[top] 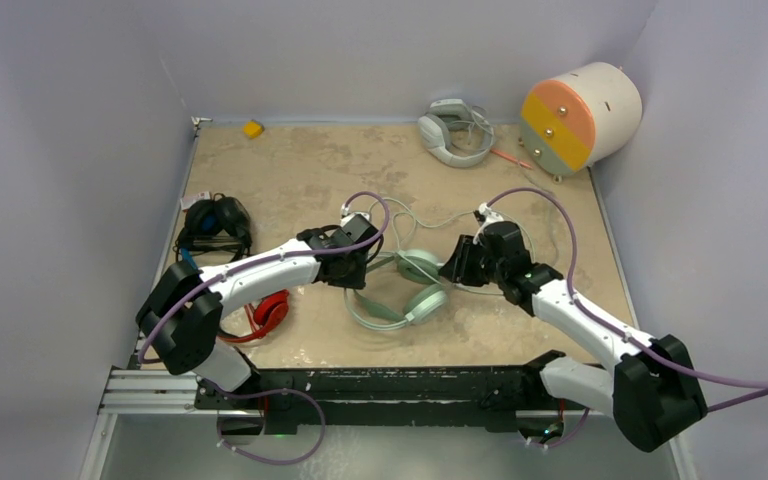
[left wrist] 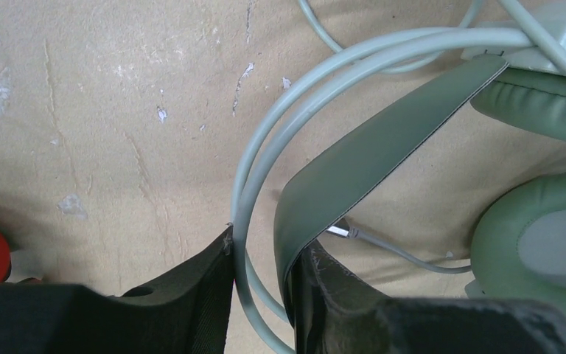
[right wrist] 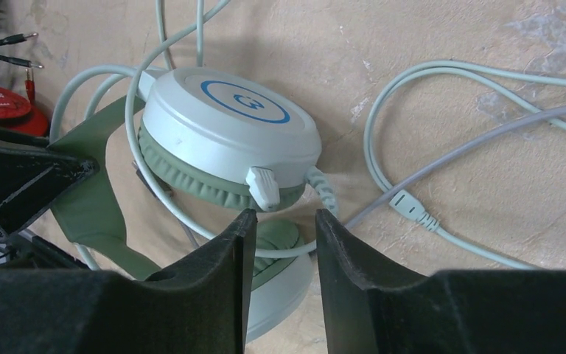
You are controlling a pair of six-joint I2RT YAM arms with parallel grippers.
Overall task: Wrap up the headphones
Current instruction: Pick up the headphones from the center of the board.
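Note:
The mint-green and white headphones (top: 410, 290) lie mid-table, with their pale cable (top: 430, 222) looping behind them. My left gripper (top: 357, 268) is part open around their headband. In the left wrist view the green strap (left wrist: 383, 140) and the two pale frame wires (left wrist: 265, 147) sit between the fingers (left wrist: 191, 295). My right gripper (top: 457, 266) is open just above the white ear cup (right wrist: 225, 129), and a thin pale cable (right wrist: 295, 252) crosses the gap unclamped. The black headphones with blue cups (top: 215, 225) lie at the left edge. The red-and-black headphones (top: 265, 315) lie under my left arm.
A grey-white headset (top: 453, 130) with its cable bundled on it lies at the back. A white cylinder with an orange and green face (top: 580, 115) lies at the back right. A small yellow object (top: 252, 128) sits at the back left. Grey walls enclose the table.

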